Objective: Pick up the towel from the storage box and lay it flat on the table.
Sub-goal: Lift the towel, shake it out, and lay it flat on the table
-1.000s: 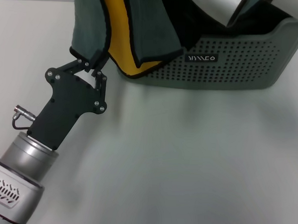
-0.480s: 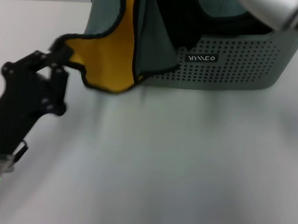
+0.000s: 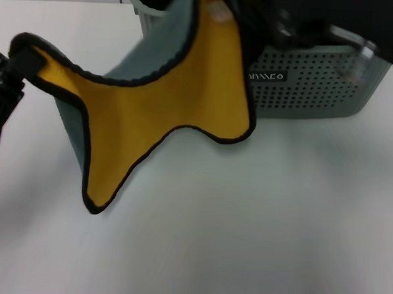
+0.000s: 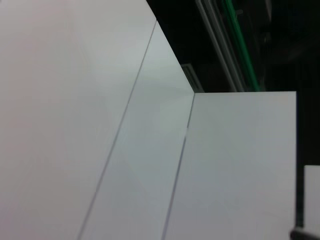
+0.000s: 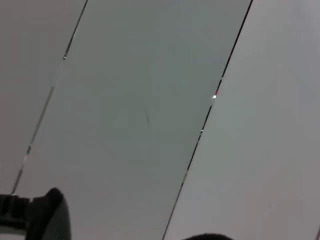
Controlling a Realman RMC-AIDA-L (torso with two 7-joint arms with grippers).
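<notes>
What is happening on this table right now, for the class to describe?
The left gripper, at the table's left edge, pinches one corner of the towel and holds it out sideways, yellow face up. The towel's opposite end hangs at the storage box, where the right arm holds it up; its gripper is not clearly visible. The cloth hangs stretched above the table, not yet laid flat.

You see the towel (image 3: 165, 112) stretched in the air, yellow face toward you, black-edged, one corner drooping toward the table (image 3: 258, 229); the grey-green perforated box (image 3: 318, 91) stands behind it.
</notes>
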